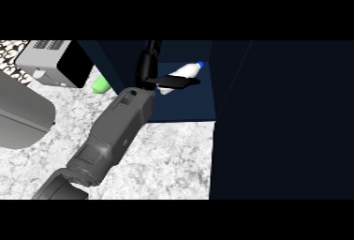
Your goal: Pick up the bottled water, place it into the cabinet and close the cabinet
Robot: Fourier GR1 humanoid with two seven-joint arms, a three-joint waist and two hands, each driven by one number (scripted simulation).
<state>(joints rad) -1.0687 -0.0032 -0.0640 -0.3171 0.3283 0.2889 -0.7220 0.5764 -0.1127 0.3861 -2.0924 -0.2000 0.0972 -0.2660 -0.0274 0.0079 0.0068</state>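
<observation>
The bottled water [185, 71], white with a blue cap, lies tilted inside the dark blue cabinet [187, 105], cap toward the far right. My left hand [147, 65] reaches into the cabinet from the lower left. Its fingers [152, 49] stretch straight along the bottle's left side, and its thumb [178, 82] sticks out to the right across the bottle's lower part. I see no fingers curled round the bottle. The cabinet's open door [283, 122] fills the right of the head view. My right hand does not show.
A grey and black appliance [52, 63] stands at the back left of the speckled counter [166, 159]. A green object [101, 85] sits just left of the cabinet's side wall. A large grey shape [21, 117] covers the left edge.
</observation>
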